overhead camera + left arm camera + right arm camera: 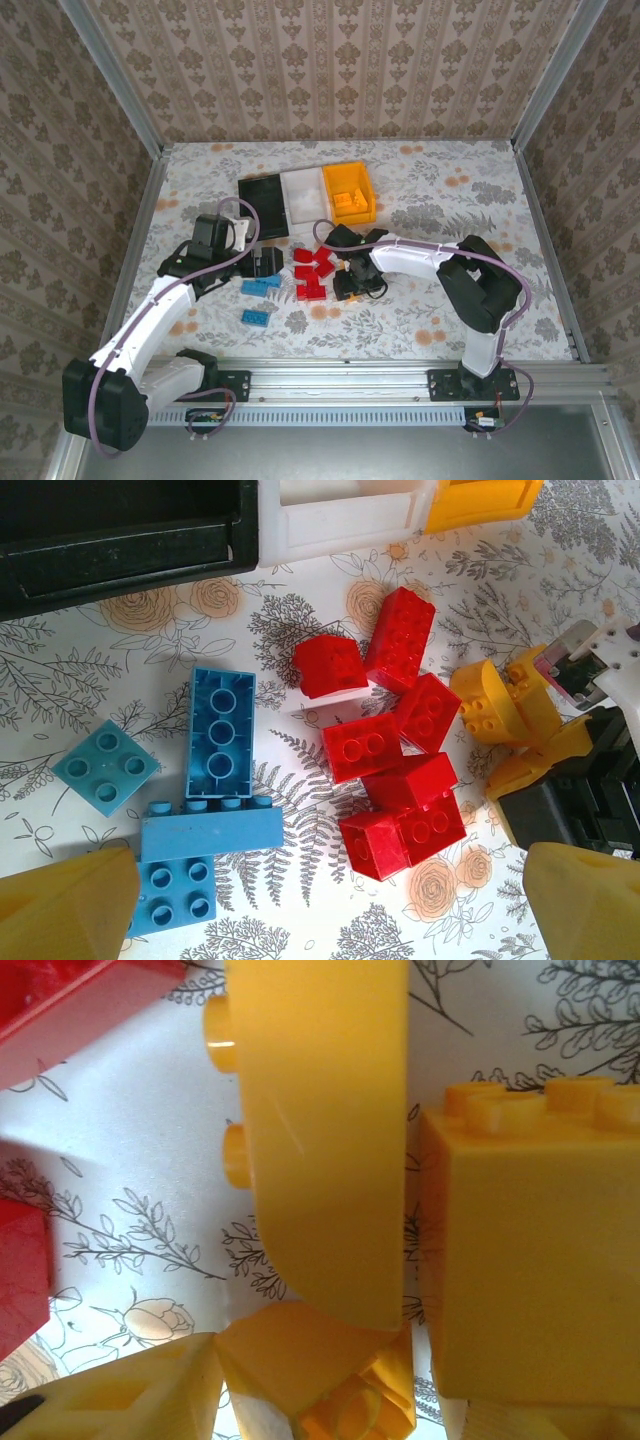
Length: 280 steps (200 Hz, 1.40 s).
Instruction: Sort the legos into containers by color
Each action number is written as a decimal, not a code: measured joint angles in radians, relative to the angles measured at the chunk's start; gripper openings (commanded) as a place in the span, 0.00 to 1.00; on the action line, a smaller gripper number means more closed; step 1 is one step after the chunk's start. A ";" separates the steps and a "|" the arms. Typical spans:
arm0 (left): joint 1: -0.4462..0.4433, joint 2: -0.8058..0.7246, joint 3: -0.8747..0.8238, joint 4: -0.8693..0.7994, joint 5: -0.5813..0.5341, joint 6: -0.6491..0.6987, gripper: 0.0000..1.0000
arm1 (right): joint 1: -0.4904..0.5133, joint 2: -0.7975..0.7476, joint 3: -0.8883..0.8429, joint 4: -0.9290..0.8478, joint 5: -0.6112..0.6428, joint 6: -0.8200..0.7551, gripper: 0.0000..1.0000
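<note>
The step in hand looks to be the pick of the orange legos point(490, 705), which lie on the table point(440, 300) at the 3 o'clock edge of the red legos point(312, 270); the right gripper point(350, 283) stands down over them. To do it well, I judge, the fingers should take one brick across its flat sides, not two pieces together. The wrist view shows a curved orange piece point(320, 1130) just beside a square orange block point(540, 1250), with a third piece below them; a pinch set between them could push them apart or lift a pair badly. A straight lift before any swing would spare the nearest red brick. The orange bin point(345, 168) lies at about 12 o'clock from the gripper, at the 3 o'clock end of the row, past the black bin point(263, 205) and the white bin point(302, 195); it already has orange pieces in it.

The right fingers point(130, 1395) sit close against the orange pieces; their yellow is so near the bricks' colour that I cannot tell how far apart they stand, nor whether they grasp one. The left gripper point(330, 875) hangs released; its fingers point(70, 910) are spread wide over the red pile and the blue legos point(220, 730) at its 9 o'clock side, holding nothing.
</note>
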 measured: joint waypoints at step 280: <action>-0.003 0.000 0.000 -0.008 -0.019 0.000 1.00 | -0.271 0.309 1.082 -0.233 0.062 -0.168 0.44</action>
